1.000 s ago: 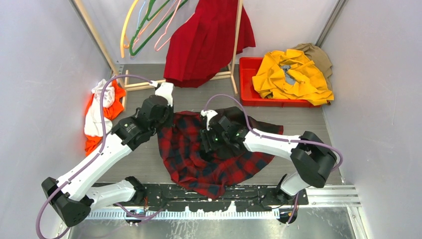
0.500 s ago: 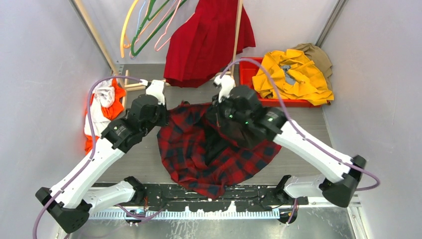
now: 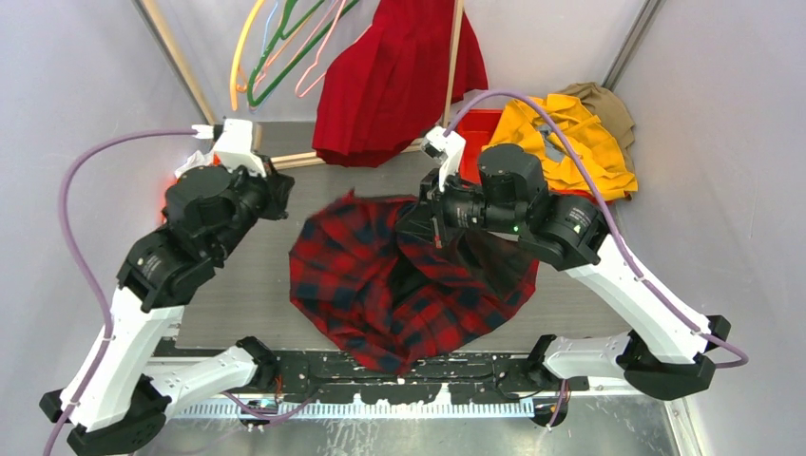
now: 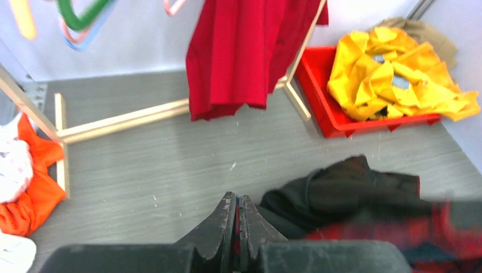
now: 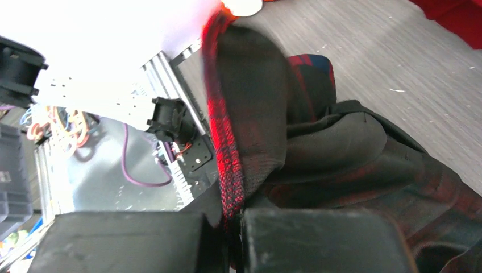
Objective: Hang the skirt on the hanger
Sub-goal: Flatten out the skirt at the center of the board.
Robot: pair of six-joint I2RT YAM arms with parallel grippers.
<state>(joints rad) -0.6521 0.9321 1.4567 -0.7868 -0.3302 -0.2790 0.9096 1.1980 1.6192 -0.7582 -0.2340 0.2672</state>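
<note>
Right tool (image 3: 420, 215), newly clamped on the plaid garment (image 3: 361, 285), lifts it; my left tool (image 4: 236, 224), shut, withdrew; skirt (image 3: 390, 85) hangs beyond, ungripped.

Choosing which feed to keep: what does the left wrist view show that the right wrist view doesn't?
Only left wrist: the red plastic bin of yellow cloth, the wooden rack, orange cloth. Only right wrist: the metal mounting rail with purple cable, and the right end effector shut on the red-and-black plaid fabric garment. Both: that garment and the grey table.
</note>
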